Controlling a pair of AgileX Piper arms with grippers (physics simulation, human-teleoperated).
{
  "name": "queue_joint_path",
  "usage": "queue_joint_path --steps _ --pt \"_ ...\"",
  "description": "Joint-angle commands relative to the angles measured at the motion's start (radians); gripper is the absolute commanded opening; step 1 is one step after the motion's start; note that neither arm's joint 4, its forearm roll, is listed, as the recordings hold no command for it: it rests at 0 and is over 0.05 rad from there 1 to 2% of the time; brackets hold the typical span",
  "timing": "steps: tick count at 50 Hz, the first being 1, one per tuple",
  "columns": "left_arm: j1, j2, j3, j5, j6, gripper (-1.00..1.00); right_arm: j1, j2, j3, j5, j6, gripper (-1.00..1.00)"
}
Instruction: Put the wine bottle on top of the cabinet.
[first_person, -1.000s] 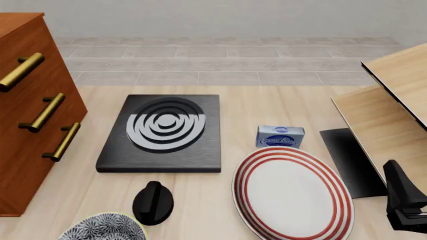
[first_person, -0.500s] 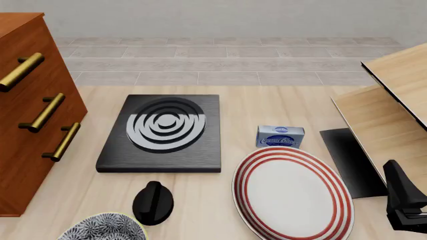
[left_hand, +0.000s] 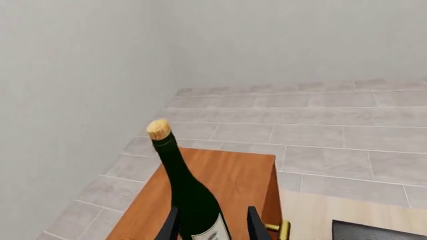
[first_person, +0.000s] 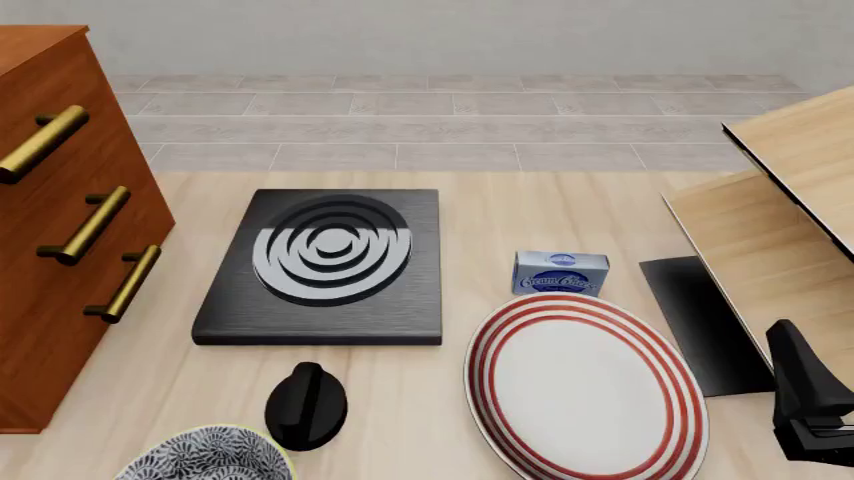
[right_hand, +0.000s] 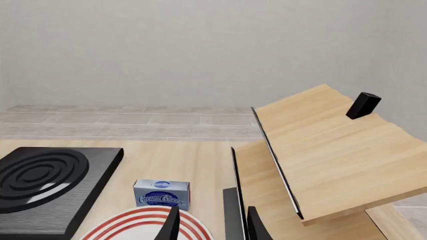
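The wine bottle (left_hand: 192, 197), dark green with a tan cork (left_hand: 159, 129) and a white label edge, stands slightly tilted between the fingers of my left gripper (left_hand: 212, 227). The jaws are spread and a gap shows on one side of the glass. Behind and below it lies the reddish-brown top of the cabinet (left_hand: 230, 177); the bottle's base is below the frame. In the front view the cabinet (first_person: 54, 250) with brass handles fills the left edge, while bottle and left gripper are out of sight. My right gripper (right_hand: 212, 225) is open and empty at the near right (first_person: 805, 390).
A black burner slab (first_person: 327, 265) lies mid-table. A blue cream cheese box (first_person: 561, 272) sits behind a red-striped plate (first_person: 583, 385). A black knob (first_person: 306, 405) and patterned bowl (first_person: 207, 462) are near the front. Pale wood panels (first_person: 787, 220) and a dark mat (first_person: 701, 325) stand at right.
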Motion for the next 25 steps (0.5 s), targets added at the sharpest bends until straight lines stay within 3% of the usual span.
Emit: queue_joint_path --steps 1,25 --pt "-0.012 -0.068 0.038 0.008 -0.012 1.0 0.0 0.0 0.0 0.0 0.0 1.0" --pt "-0.06 -0.29 0.204 0.0 -0.038 1.0 0.0 0.0 0.0 0.0 0.0 1.0"
